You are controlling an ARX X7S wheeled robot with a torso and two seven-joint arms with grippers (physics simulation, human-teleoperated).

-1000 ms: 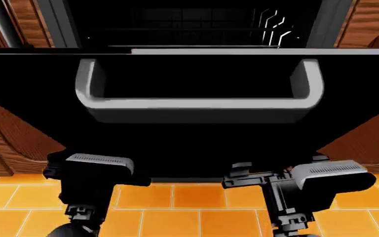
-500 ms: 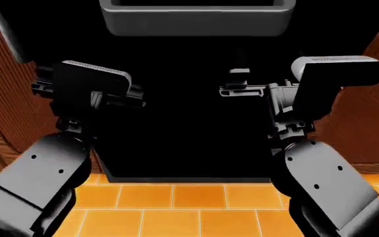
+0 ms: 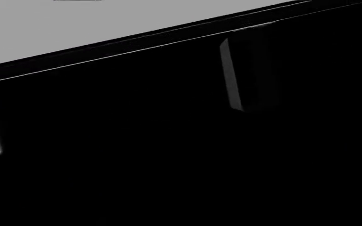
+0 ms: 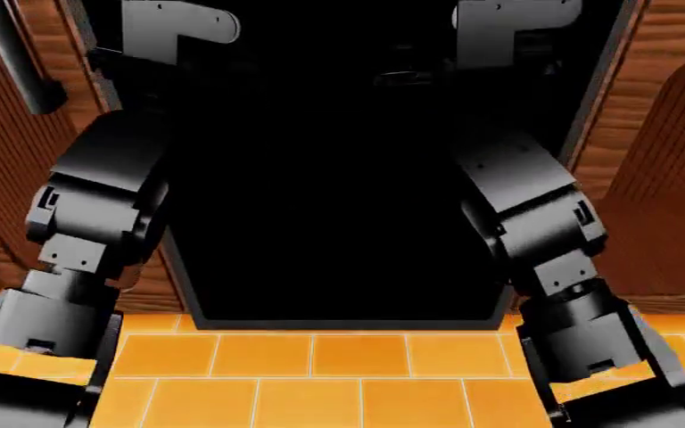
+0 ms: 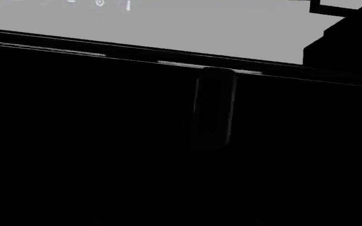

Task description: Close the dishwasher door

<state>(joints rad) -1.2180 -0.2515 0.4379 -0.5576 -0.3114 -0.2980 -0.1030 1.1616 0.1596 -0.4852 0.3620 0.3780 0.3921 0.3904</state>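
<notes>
Neither arm's fingers show clearly, so I cannot tell their state. The left gripper [image 4: 188, 27] and right gripper [image 4: 509, 22] reach to the far top of the door [image 4: 331, 205], which stands nearly upright between brown cabinets [image 4: 664, 152], above the orange floor [image 4: 318, 374]. The door looks stiff, heavy, hinged low and glossy-slick; flat pushing near its top suits best. No containers show.

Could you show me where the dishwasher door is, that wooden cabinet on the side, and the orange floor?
dishwasher door [image 4: 331, 223]: head view, middle of its glossy black panel.
wooden cabinet [image 4: 664, 160]: head view, ribbed brown front beside the door.
orange floor [image 4: 318, 374]: head view, tile below the door's bottom edge.
</notes>
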